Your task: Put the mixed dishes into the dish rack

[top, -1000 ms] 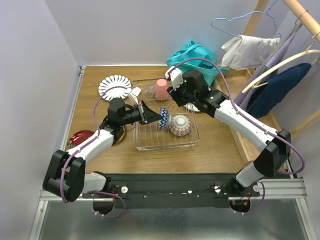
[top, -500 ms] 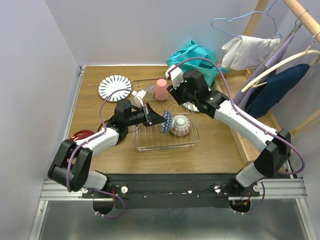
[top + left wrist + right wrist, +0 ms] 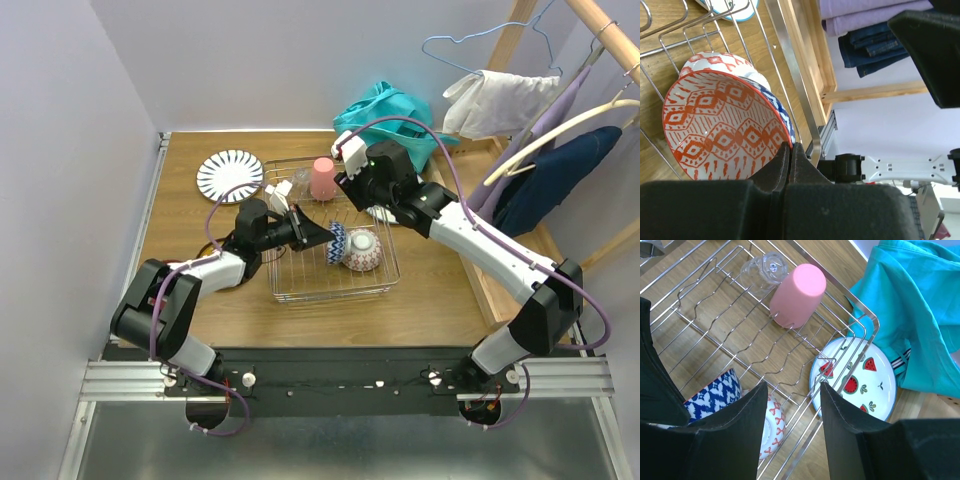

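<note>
The silver wire dish rack stands mid-table. My left gripper is shut on the rim of a bowl, blue outside and orange-patterned inside. It holds the bowl tilted on its side, inside the rack. The bowl is against an upturned red-patterned bowl. My right gripper is open and empty above the rack's back right. In the rack are an upturned pink cup and a clear glass. The watermelon plate lies just outside the rack's right rim. The blue-striped plate lies on the table at the back left.
A teal cloth is heaped behind the rack, over the watermelon plate's far edge. A wooden clothes frame with hangers and garments stands at the right. Walls close the left and back sides.
My left gripper has lowered the bowl deeper into the rack and a little to the right. The right arm has hardly moved.
</note>
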